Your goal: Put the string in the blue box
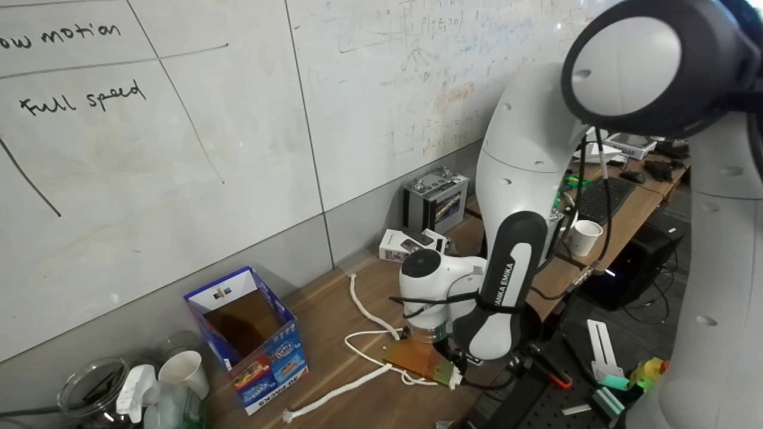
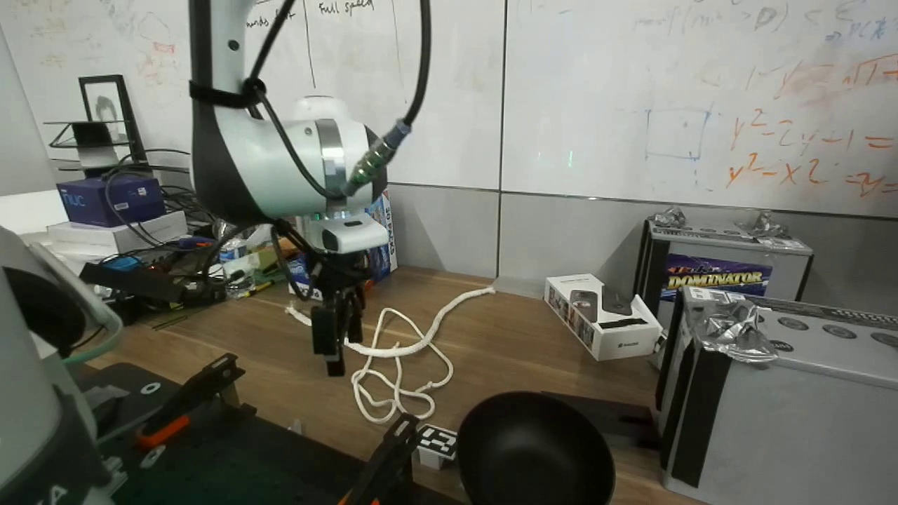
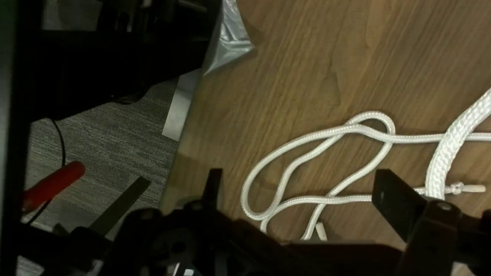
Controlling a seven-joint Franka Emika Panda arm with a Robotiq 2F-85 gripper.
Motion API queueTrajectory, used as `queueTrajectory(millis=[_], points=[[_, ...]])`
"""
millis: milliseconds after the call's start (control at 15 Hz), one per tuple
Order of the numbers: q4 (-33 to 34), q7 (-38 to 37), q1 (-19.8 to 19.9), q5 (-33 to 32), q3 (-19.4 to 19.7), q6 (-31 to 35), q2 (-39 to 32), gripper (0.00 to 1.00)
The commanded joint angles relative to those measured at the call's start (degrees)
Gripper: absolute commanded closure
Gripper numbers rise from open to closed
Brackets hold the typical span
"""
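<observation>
A whiteboard (image 1: pixel 179 143) bearing the words "Full speed" rises behind the wooden desk (image 1: pixel 322 328), along its wall-side edge. Your Franka Emika Panda arm (image 1: pixel 521 155) bends over the desk from the opposite edge, its wrist pointing down. In an exterior view, a grey battery (image 2: pixel 715 275) labeled "DOMINATOR" stands by the wall-side edge, with a second grey battery (image 2: pixel 779 428) in front of it, closer to the opposite edge. Your blue carton (image 1: pixel 280 357), printed "30 PACKS," stands upright near the wall-side edge, its open top showing a brown inside. A black bowl (image 2: pixel 533 449) rests toward the edge opposite the wall. A white box (image 2: pixel 593 326), seen in both exterior views, lies near the wall-side edge beside the "DOMINATOR" battery. A spray bottle (image 1: pixel 170 408) and a paper cup (image 1: pixel 185 374) stand near your carton.

The fingers (image 3: pixel 395 203) are spread wide in the wrist view; whether they touch the desk, you cannot tell. A small marker cube (image 2: pixel 438 442), its top black and white, sits just beside the bowl. A thick braided rope (image 3: pixel 445 157) passes over the thin white cord (image 3: pixel 345 129). That cord, the string of your task, lies loose on the desk, apart from the carton, its loops curling near the edge opposite the wall and showing between your fingers in the wrist view.
</observation>
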State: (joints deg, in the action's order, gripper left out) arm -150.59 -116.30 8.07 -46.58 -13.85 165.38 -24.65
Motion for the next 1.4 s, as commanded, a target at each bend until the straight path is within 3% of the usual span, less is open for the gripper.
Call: queueTrajectory(millis=[0, 400, 1067, 1333], points=[[9.2, -6.9, -5.6, -4.6, 6.8, 3.4, -10.6, 0.00], [15.5, -11.1, -10.5, -3.7, 13.3, 9.7, -18.9, 0.00], [14.4, -15.6, -16.0, -2.7, 22.4, 20.7, -18.9, 0.00], [14.4, -15.6, -16.2, -2.5, 23.2, 21.1, -19.5, 0.00]])
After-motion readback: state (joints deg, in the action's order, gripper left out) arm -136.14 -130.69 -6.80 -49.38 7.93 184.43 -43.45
